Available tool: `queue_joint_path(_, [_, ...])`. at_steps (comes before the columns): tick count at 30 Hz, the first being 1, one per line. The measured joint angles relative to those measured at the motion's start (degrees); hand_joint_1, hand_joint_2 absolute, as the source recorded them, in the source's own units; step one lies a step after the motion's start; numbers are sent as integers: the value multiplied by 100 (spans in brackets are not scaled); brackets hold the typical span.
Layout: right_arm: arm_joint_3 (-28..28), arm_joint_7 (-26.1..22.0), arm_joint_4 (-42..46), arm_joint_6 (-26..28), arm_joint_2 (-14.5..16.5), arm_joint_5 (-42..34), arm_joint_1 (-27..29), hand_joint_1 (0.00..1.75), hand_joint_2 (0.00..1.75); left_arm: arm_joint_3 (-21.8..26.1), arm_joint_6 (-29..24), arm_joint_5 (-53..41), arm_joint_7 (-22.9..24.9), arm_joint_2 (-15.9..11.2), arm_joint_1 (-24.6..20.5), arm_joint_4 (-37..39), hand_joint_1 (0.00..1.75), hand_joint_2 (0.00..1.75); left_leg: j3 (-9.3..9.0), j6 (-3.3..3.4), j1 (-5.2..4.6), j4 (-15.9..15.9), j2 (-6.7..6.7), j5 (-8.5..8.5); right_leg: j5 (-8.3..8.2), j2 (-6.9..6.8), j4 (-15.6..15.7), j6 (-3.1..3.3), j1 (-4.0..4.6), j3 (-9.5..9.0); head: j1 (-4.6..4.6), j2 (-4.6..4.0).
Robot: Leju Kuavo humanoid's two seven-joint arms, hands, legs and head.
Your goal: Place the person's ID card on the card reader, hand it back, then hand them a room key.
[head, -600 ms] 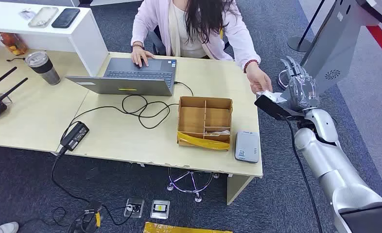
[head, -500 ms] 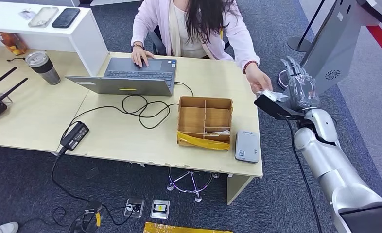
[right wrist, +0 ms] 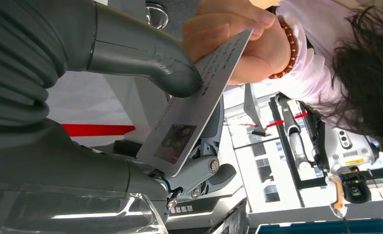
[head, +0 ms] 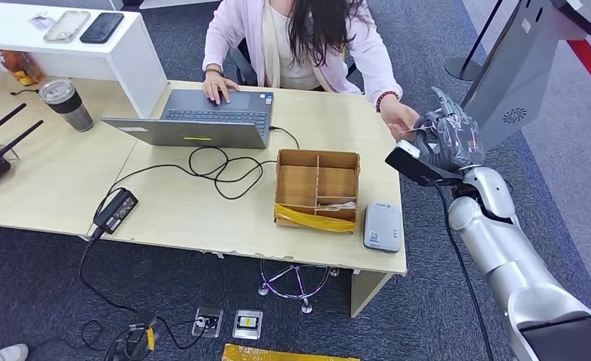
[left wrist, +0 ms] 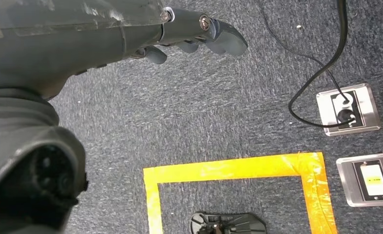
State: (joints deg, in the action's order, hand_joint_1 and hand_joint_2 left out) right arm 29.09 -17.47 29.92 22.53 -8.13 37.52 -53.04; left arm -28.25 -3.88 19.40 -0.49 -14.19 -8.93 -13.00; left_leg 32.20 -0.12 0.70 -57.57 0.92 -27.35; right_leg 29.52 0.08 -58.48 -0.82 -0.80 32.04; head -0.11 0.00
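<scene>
The right hand (head: 449, 139) is raised just past the right end of the desk (head: 202, 218), level with its far corner, and its thumb (right wrist: 177, 78) and fingers (right wrist: 206, 168) are clamped on the ID card (right wrist: 194, 105). In the right wrist view the thumb presses one face of the card and the fingers back the other. The person's hand (head: 400, 120) meets the robot's hand at that corner and pinches the opposite end of the same card, so both parties hold it at once; a beaded bracelet (right wrist: 284, 48) sits on that wrist. A grey kiosk stand (head: 514, 71) rises close behind the right hand, leaving little room on that side; toward the desk the space over the corner is open.

The card reader (head: 383, 226) lies flat at the near right corner of the desk, close to the front edge and to the right end, well apart from the held card. A cardboard tray (head: 316, 159) with dividers stands just beside it on the left. Further left lie a looped cable (head: 217, 169), a power brick (head: 116, 209) near the front edge, and an open laptop (head: 202, 116) on which the person's other hand rests.

The left hand (left wrist: 194, 34) hangs over the carpet, holding nothing, fingers loosely extended above a yellow tape outline (left wrist: 238, 170) and floor sockets (left wrist: 348, 109).
</scene>
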Motion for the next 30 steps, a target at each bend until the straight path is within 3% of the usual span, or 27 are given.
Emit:
queue_joint_path(15, [0, -84, 0, -153, 96, 45, 30, 175, 175, 20, 2, 18, -47, -2, 0, 2, 0, 0, 0, 0, 0, 0, 0, 0, 0, 0, 0, 0, 0, 2, 0, 0])
queue_joint_path(30, [5, -207, 0, -503, 52, -21, 479, 175, 175, 221, -159, 197, 39, 11, 8, 2, 0, 0, -1, 0, 0, 0, -1, 0, 0, 3, 1, 0, 0, 4, 0, 0])
